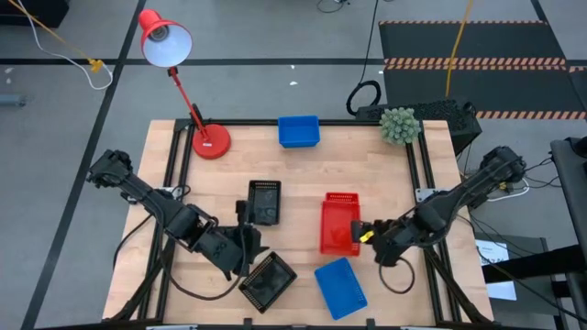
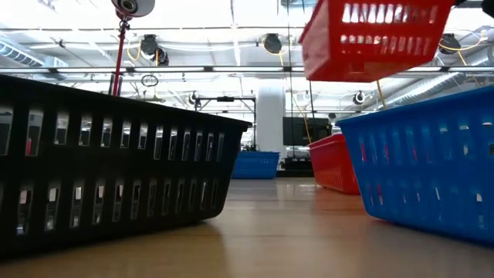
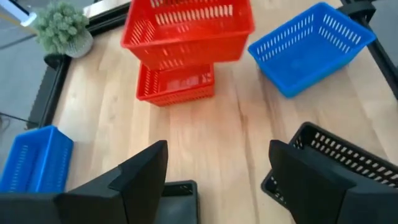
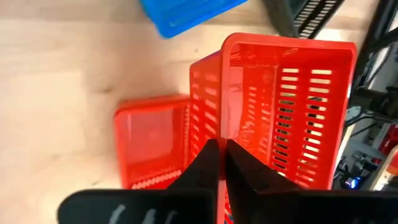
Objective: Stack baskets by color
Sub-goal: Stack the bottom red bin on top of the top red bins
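Two red baskets show. One red basket (image 2: 370, 38) hangs in the air, with my right gripper (image 4: 222, 155) shut on it. It hangs over the other red basket (image 3: 176, 84), which sits flat on the table. My left gripper (image 3: 221, 168) hovers open and holds nothing. It is between a black basket (image 1: 266, 202) on its far side and a second black basket (image 1: 268, 280) at the near edge. One blue basket (image 1: 341, 287) lies near the front. Another blue basket (image 1: 299, 131) lies at the far edge. My right gripper pinches one long side wall of the red basket at its rim (image 4: 214, 127), one finger inside the basket and one outside. The fingers slant down from the table's right side. The basket is lifted clear and tilted, hanging over the red basket (image 4: 152, 140) on the table.
A red desk lamp (image 1: 209, 140) stands at the far left. A small green plant (image 1: 399, 126) stands at the far right. Bare wood shows in the middle of the table (image 1: 303, 183) between the black and red baskets.
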You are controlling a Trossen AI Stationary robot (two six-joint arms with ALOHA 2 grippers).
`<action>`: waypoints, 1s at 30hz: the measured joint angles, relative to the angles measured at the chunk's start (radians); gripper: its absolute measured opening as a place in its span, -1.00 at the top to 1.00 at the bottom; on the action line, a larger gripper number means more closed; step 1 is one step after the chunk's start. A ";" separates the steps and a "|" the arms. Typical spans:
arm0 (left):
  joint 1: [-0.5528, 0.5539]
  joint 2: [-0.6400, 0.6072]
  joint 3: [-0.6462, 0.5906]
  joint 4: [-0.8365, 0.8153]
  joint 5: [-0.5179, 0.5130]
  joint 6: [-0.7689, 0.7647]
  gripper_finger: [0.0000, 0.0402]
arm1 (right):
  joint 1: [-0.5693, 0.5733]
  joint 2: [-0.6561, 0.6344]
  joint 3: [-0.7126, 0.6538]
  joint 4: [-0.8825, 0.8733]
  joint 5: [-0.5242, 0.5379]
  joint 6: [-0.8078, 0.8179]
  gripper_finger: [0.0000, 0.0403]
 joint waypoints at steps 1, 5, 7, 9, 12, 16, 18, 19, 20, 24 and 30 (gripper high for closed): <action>-0.004 0.000 0.000 0.000 0.000 -0.008 -0.40 | -0.001 -0.015 0.000 -0.026 -0.001 0.001 1.00; -0.007 -0.002 0.000 0.002 0.001 -0.050 -0.40 | -0.009 -0.075 0.000 -0.089 -0.004 -0.009 1.00; -0.007 -0.002 0.000 0.002 0.001 -0.068 -0.40 | -0.028 -0.104 -0.002 -0.094 -0.030 -0.017 1.00; -0.006 -0.002 0.000 0.002 0.000 -0.071 -0.40 | -0.053 -0.138 -0.023 -0.075 -0.057 -0.049 1.00; -0.006 -0.002 0.000 0.002 0.001 -0.071 -0.40 | -0.103 -0.192 -0.080 -0.036 -0.076 -0.114 1.00; -0.006 -0.002 0.000 0.003 0.001 -0.072 -0.40 | -0.173 -0.243 -0.165 0.066 -0.113 -0.180 1.00; -0.006 -0.002 0.000 0.008 0.001 -0.071 -0.40 | -0.205 -0.256 -0.206 0.131 -0.161 -0.207 1.00; -0.006 -0.002 0.000 0.009 0.001 -0.071 -0.40 | -0.220 -0.257 -0.227 0.158 -0.182 -0.217 1.00; -0.006 -0.002 0.000 0.009 0.001 -0.071 -0.40 | -0.234 -0.257 -0.247 0.177 -0.198 -0.224 1.00; -0.006 -0.002 0.000 0.009 0.001 -0.072 -0.40 | -0.279 -0.257 -0.323 0.274 -0.213 -0.244 0.99; -0.006 -0.002 0.000 0.009 0.001 -0.080 -0.40 | -0.316 -0.257 -0.385 0.310 -0.215 -0.261 0.98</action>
